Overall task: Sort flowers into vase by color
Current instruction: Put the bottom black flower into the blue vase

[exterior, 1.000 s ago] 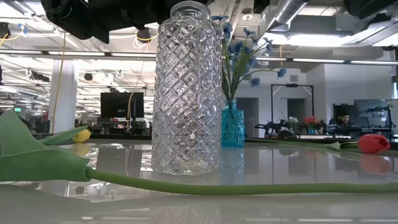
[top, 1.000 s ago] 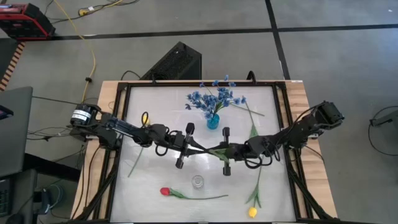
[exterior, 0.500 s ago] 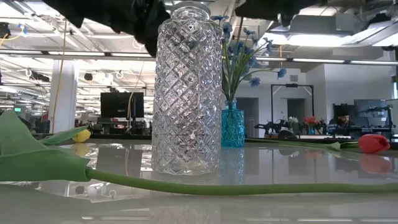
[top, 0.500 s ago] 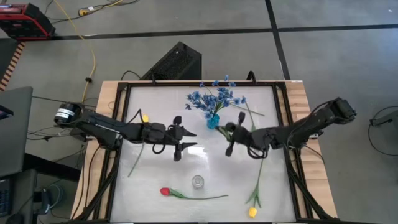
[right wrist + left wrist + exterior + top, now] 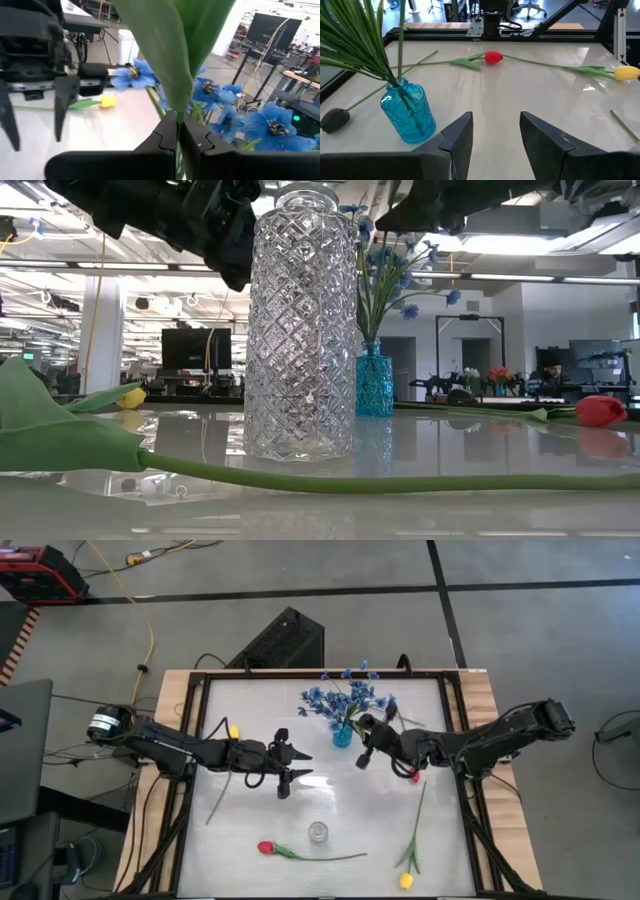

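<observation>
Blue sprays stand in the blue vase (image 5: 342, 735) at the worktop (image 5: 250, 830) rear in the high view; the right claw (image 5: 364, 743) hovers beside it, the left claw (image 5: 287, 765) spread and empty mid-worktop. Left wrist view: red tulip (image 5: 493, 57) and yellow tulip (image 5: 626, 73) lie flat. Right wrist view: closed fingers (image 5: 167, 137) pinch a green stem (image 5: 176, 60).

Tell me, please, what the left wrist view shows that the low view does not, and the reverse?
Only the left wrist view shows the left gripper open over bare table, and a dark bud lying beside the blue vase. Only the low view shows the clear glass vase, standing empty, and the blue blossoms. Both show the blue vase, a red tulip and a yellow tulip.
</observation>
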`<state>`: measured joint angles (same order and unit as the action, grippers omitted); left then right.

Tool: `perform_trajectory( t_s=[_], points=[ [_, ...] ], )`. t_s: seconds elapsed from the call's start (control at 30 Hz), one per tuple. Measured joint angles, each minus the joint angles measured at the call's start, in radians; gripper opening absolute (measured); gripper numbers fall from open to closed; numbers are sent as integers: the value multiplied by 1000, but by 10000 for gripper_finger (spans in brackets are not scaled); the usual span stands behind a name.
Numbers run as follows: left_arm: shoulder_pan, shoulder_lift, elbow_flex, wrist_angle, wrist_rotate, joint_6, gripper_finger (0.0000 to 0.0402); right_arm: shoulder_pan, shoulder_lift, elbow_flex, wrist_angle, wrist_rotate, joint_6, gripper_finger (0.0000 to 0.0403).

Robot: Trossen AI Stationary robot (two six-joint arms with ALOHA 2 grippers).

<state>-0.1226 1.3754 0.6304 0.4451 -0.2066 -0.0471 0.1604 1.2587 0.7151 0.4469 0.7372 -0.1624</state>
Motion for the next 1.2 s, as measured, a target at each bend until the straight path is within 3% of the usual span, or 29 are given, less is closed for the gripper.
perform_trajectory(
  t_s=[0.37,0.67,1.0,1.2],
  points=[
    [0,0,0,1,-5,8,153,-49,3,0,-40,-5,51,34],
    [0,0,0,1,-18,16,153,-128,4,0,-180,-136,233,34],
    [0,0,0,1,-18,8,153,-184,6,0,-217,-249,271,37],
    [0,0,0,1,-18,1,153,-211,6,0,-253,-310,326,75]
  ],
)
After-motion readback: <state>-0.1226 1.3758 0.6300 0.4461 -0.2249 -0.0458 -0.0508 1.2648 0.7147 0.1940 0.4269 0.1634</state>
